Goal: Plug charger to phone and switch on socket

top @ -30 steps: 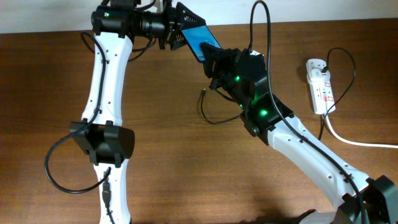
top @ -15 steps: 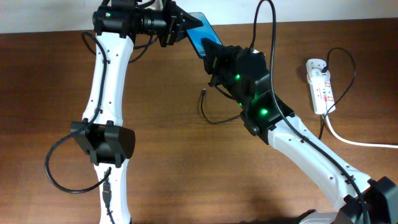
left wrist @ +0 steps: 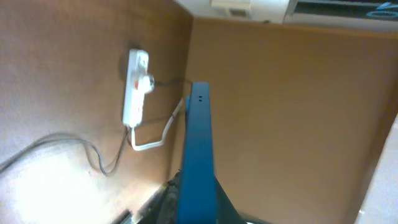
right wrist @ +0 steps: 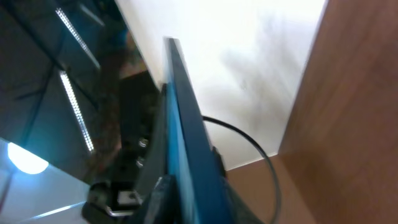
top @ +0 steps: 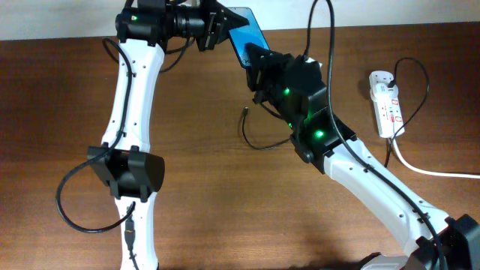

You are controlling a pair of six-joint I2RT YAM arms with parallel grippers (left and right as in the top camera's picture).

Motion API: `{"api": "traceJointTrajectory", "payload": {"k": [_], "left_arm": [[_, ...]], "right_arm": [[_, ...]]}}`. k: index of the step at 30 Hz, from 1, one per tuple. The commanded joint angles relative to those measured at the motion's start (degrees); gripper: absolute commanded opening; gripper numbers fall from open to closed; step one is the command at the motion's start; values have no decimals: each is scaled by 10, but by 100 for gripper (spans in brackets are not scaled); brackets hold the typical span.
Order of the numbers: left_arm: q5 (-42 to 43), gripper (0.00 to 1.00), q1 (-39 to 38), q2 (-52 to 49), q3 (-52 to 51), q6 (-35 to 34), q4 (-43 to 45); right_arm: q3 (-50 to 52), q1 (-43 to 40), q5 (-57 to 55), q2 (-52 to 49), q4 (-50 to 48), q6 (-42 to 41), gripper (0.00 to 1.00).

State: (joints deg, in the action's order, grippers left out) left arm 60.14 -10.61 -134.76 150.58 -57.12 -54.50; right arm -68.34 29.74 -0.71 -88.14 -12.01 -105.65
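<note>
Just one phone [top: 241, 31], one socket [top: 387, 105]

Phone [top: 246, 34] is hanging in the air over the far edge of the table, tilted, with its bright blue screen showing from overhead. The left gripper [top: 223, 26] is pinching its upper end. Both wrist cams are catching it edge-on as a thin blue slab [left wrist: 198, 155] [right wrist: 186, 137].

Socket [top: 386, 105] is lying flat at the right side of the table, a white strip with red marks [left wrist: 135, 87], its thick white cord trailing off to the right.

Charger [top: 255, 145] is sitting plugged into the socket's far end. Its thin black cable is arcing around the strip, and the loose connector tip is lying curled on the wood mid-table, not touching the phone.
</note>
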Motion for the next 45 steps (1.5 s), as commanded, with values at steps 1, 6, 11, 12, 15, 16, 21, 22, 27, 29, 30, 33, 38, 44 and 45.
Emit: {"api": "traceJointTrajectory", "payload": {"k": [1, 6, 11, 12, 15, 16, 21, 22, 27, 29, 30, 33, 38, 44, 45], "left_arm": [[-12, 0, 2, -1, 11, 36, 18], [-15, 0, 9, -1, 11, 67, 18], [-21, 0, 73, -1, 11, 202, -14], [-31, 0, 82, -1, 11, 217, -31], [-51, 0, 113, -1, 11, 309, -127], [-51, 0, 115, -1, 11, 332, -147], [-71, 0, 126, -1, 11, 478, -256], [-75, 0, 137, -1, 11, 478, -264], [-75, 0, 161, -1, 11, 478, -287], [-75, 0, 161, -1, 11, 478, -287], [-75, 0, 161, -1, 11, 478, -287], [-74, 0, 161, -1, 11, 478, -292], [-74, 0, 161, -1, 11, 474, -303], [-74, 0, 161, -1, 11, 474, -302], [-74, 0, 161, -1, 11, 474, -302]], "right_arm": [[15, 25, 60, -4, 16, 17, 41], [15, 24, 60, -4, 25, 19, 66], [15, 8, 60, -4, 112, 233, 77], [15, 6, 60, -4, 138, 276, 78], [15, 5, 56, -4, 219, 429, 89], [15, 6, 47, -4, 245, 481, 90], [15, 2, 65, -4, 335, 665, 75], [12, -4, 68, -4, 346, 665, 74], [-71, -61, 154, -43, 410, 698, 61], [-145, -65, 156, -101, 464, 710, 61], [-188, -65, 162, -136, 487, 714, 61], [-288, -65, 177, -245, 521, 707, 49], [-290, -65, 181, -350, 506, 682, 43], [-290, -65, 182, -422, 480, 681, 39], [-290, -65, 183, -425, 477, 681, 37]]}}
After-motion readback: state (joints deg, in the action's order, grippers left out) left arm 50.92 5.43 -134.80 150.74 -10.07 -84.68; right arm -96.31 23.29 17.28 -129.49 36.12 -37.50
